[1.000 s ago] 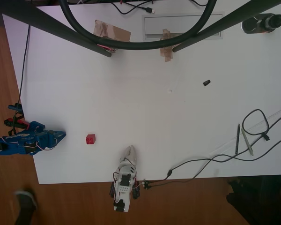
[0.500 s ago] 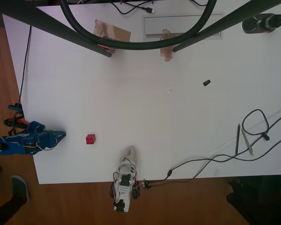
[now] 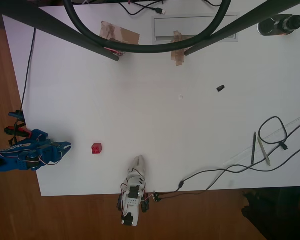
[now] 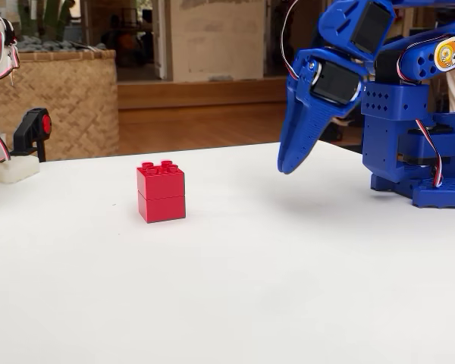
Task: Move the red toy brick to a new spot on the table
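Currently: my hand [image 4: 292,155], blue, hangs in the upper right of the fixed view, tips pointed down above the worktop [image 4: 235,288], holding nothing; whether its fingers are parted or closed, I cannot tell. Red toy brick [image 4: 161,192]: upright, studs up, left of centre there; lower left of the overhead view [image 3: 96,148], apart from my hand [image 3: 67,146].

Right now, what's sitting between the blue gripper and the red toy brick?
Nothing. Both the overhead and fixed views show bare white table between the gripper and the red toy brick.
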